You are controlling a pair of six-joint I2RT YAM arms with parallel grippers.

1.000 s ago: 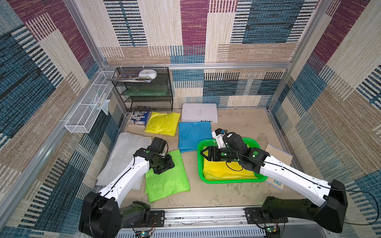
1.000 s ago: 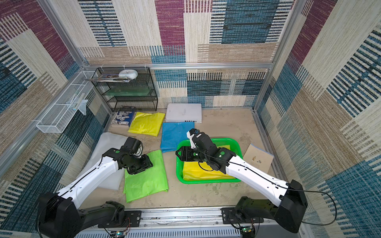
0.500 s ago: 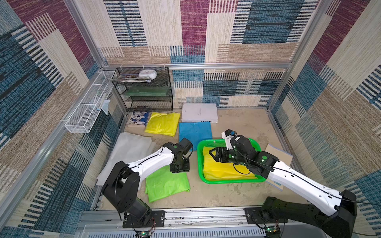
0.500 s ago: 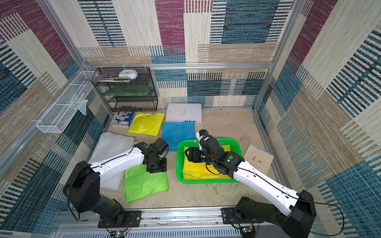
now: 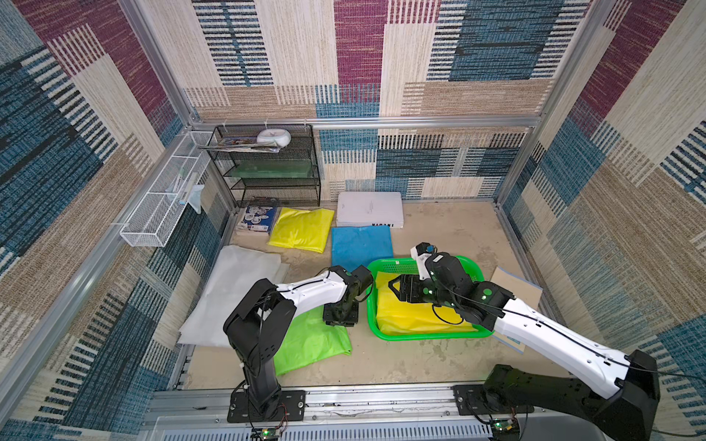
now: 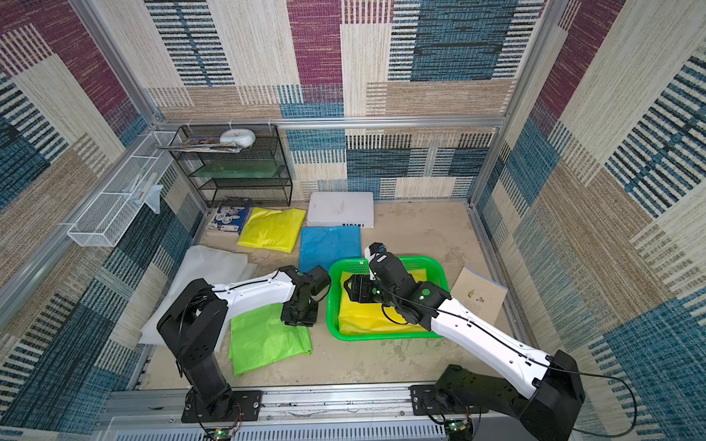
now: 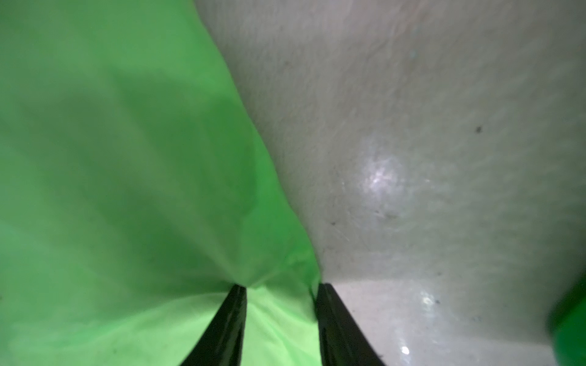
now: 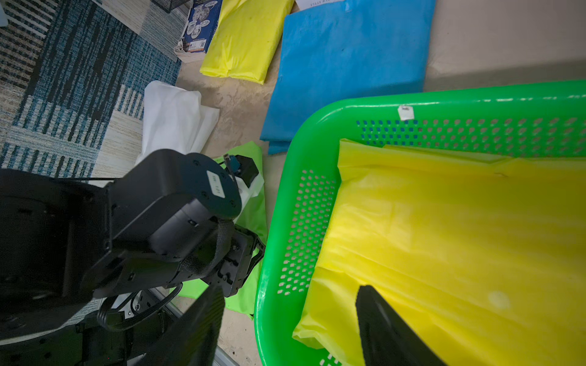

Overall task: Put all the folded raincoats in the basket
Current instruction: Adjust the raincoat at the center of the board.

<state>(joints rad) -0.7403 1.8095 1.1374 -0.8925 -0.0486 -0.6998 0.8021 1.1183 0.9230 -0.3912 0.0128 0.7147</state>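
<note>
- Left wrist view: my left gripper (image 7: 280,286) stood partly closed across the edge of the lime-green folded raincoat (image 7: 126,158). One finger was on the fabric and the other was at its border with the bare floor (image 7: 412,126). The plastic puckered between them, but I could not tell whether it was actually clamped.
- Both top views: the lime-green folded raincoat (image 5: 309,343) (image 6: 267,340) lay flat on the floor just beside the green basket (image 5: 420,335) (image 6: 332,301), outside it. The left gripper (image 5: 340,319) (image 6: 300,315) pointed down at the middle of the raincoat's edge nearest the basket.
- Right wrist view: my right gripper (image 8: 290,288) stood wide open with nothing between its fingers, above the basket corner facing the left arm.
- Same view: a yellow folded raincoat (image 8: 444,237) lay inside the green basket (image 8: 444,95), covering most of its bottom.
- In a top view: a blue folded raincoat (image 5: 361,246) lay just behind the basket, a second yellow raincoat (image 5: 301,229) lay beside it, and a white folded sheet (image 5: 237,290) lay beyond the left arm.
</note>
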